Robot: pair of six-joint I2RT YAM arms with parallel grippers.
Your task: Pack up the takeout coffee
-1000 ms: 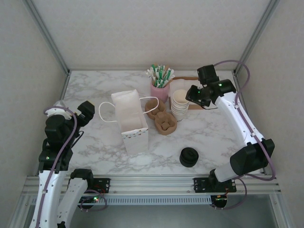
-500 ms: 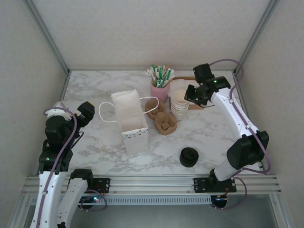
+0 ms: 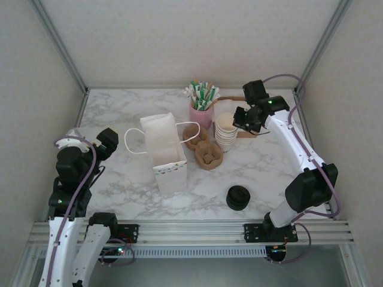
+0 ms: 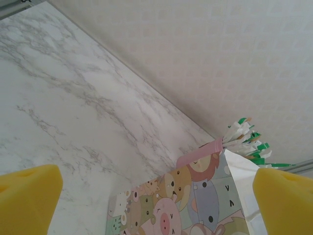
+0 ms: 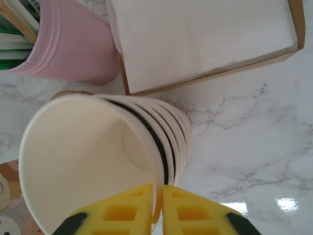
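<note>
Pink cup (image 5: 68,44) cropped at top, bag (image 4: 190,200) cropped below

White marble-patterned table (image 3: 119,113) inside pale textured walls (image 3: 179,36), aluminium frame posts (image 3: 60,45).

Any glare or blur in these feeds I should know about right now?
Top external: even, soft light, faint shadows, the white paper bag sharp. Left wrist: the yellow fingertips are blurred at the bottom corners, the bag's print is clear. Right wrist: two bright glare patches on the marble table at lower right; the cup stack has crisp rims.
</note>
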